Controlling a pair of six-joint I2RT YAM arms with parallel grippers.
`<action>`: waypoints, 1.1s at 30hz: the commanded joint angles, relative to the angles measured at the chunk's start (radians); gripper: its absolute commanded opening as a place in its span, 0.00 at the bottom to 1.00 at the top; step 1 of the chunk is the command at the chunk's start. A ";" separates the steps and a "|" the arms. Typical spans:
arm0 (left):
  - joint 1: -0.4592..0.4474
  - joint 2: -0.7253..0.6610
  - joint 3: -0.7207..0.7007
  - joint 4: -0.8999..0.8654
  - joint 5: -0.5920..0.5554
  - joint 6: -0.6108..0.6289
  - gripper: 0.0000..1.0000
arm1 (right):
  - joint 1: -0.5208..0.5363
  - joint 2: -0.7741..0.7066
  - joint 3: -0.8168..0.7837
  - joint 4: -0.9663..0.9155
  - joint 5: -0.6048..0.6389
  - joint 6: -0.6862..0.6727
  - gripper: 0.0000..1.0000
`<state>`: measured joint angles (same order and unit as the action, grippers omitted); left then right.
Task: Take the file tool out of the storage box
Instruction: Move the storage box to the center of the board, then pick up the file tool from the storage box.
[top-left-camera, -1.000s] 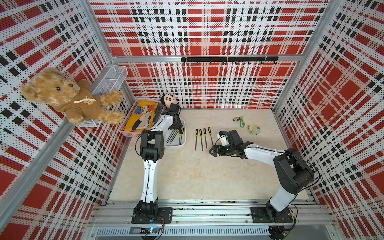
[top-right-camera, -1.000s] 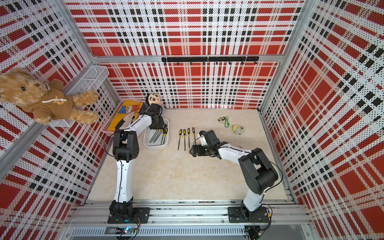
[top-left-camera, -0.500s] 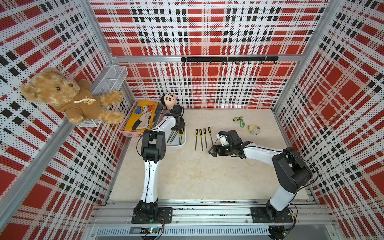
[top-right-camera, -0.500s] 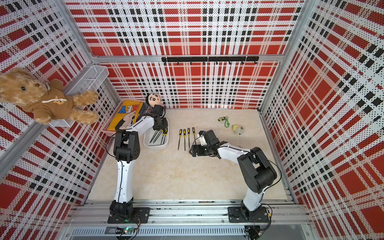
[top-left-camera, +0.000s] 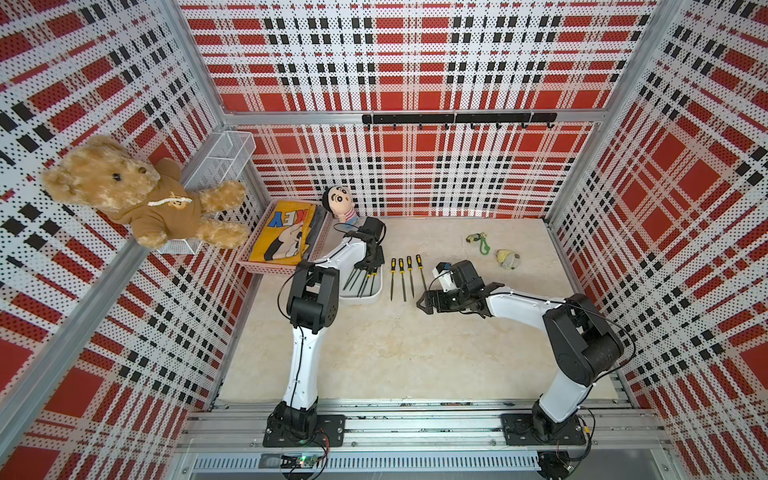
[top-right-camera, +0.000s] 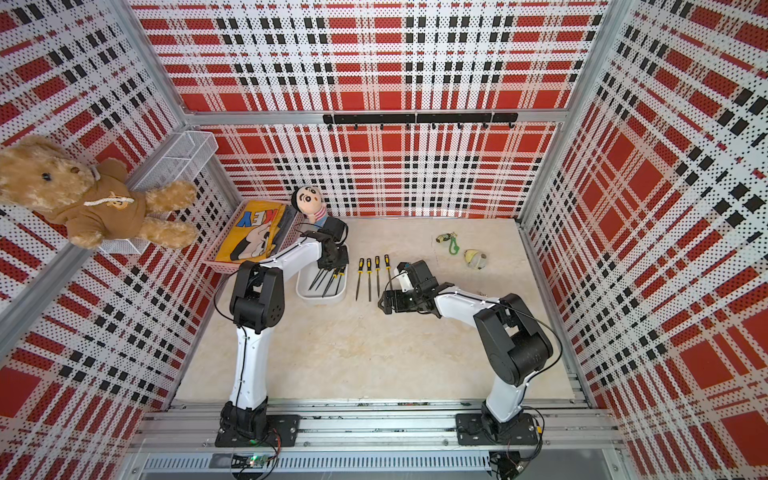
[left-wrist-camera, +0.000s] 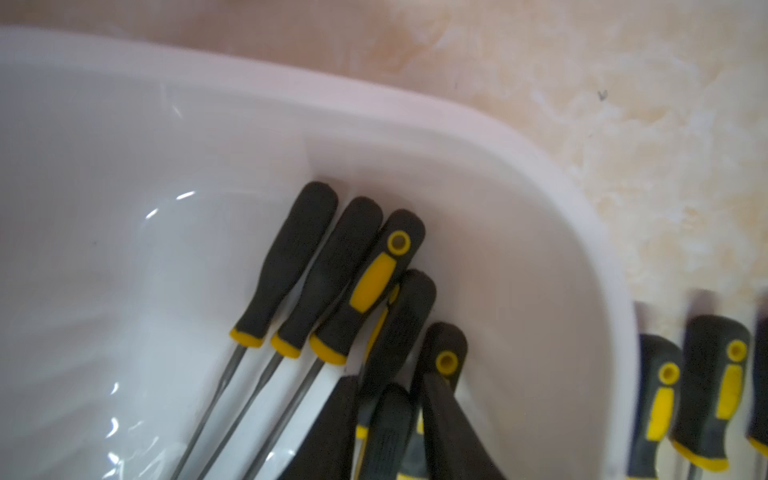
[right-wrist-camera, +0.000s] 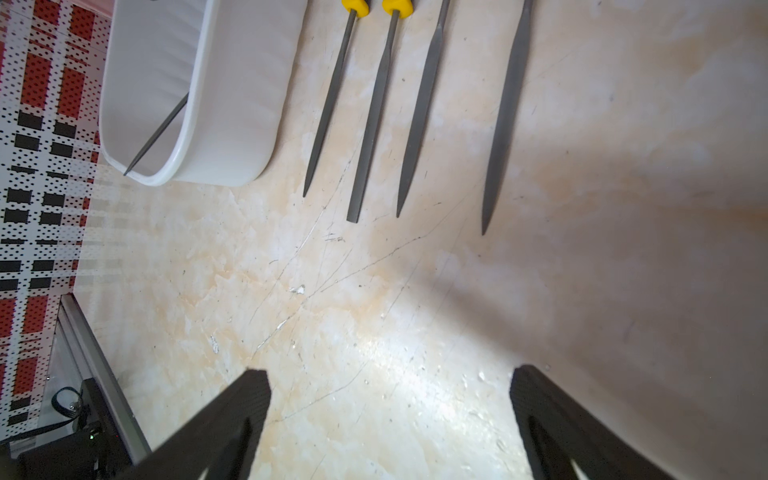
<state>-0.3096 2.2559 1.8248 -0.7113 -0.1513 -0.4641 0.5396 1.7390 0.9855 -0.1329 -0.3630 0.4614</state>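
The storage box (top-left-camera: 365, 297) sits left of centre in a top view, shifted a little to the right and toward the front. The left gripper (top-left-camera: 371, 266), inside the box, has shifted slightly rightward, part open at the file handles. The right gripper (right-wrist-camera: 390, 372) remains spread wide, empty.

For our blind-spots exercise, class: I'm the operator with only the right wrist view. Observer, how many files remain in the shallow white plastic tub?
Observer: The left wrist view shows at least five black-and-yellow file handles crowded into one corner of the white plastic tub.
Operator: Where is the left gripper?
Observer: In both top views the left gripper hangs low over the tub's far end, above those handles; whether it grips one is unclear.
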 joint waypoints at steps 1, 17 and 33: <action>0.006 -0.090 -0.023 -0.033 -0.015 -0.018 0.34 | 0.007 0.003 0.007 -0.004 -0.003 -0.006 0.99; -0.037 -0.045 -0.071 -0.068 0.012 0.018 0.40 | 0.012 0.008 0.009 -0.004 -0.002 -0.003 1.00; -0.032 -0.032 -0.101 -0.089 -0.046 0.010 0.24 | 0.011 0.021 0.013 -0.005 -0.005 -0.004 1.00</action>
<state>-0.3435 2.2082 1.7344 -0.7872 -0.1734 -0.4614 0.5434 1.7405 0.9855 -0.1329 -0.3630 0.4618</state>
